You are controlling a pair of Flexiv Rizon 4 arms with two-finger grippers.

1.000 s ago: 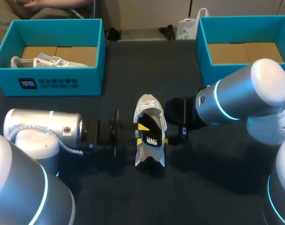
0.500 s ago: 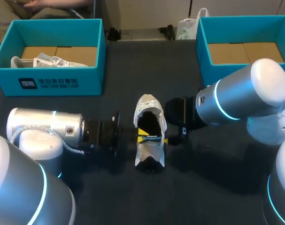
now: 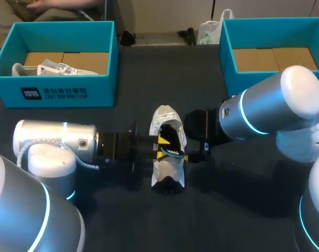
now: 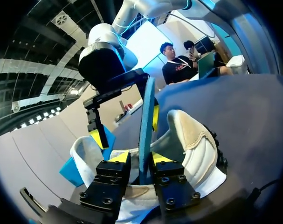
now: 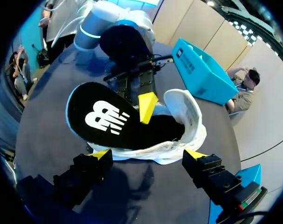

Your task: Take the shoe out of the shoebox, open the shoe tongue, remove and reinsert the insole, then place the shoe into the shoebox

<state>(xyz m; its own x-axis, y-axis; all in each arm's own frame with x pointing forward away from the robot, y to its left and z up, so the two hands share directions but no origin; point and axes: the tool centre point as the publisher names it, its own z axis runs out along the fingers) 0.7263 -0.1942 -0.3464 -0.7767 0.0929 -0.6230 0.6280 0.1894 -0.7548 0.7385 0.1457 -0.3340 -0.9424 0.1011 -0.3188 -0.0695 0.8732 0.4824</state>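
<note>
A white shoe (image 3: 167, 176) lies on the dark table between my two grippers, toe toward the far edge. Its black insole (image 5: 108, 121) with a blue rim sticks out of the shoe (image 5: 188, 116), one end still tucked inside. My left gripper (image 3: 159, 148) reaches in from the left. In the left wrist view the insole (image 4: 146, 121) stands edge-on between the left gripper's (image 4: 140, 158) slightly parted fingers, against one of them. My right gripper (image 5: 148, 156) stands wide open at the shoe's right side (image 3: 189, 152), touching nothing.
A teal shoebox (image 3: 59, 92) at the back left holds another white shoe (image 3: 54, 69). A second teal shoebox (image 3: 238, 68) stands at the back right with only cardboard in it. Bare dark table lies in front of the shoe.
My left arm has pushed right toward the shoe. Its fingers closed and then parted again, and the insole has shifted in the shoe's opening. The right arm has not moved.
</note>
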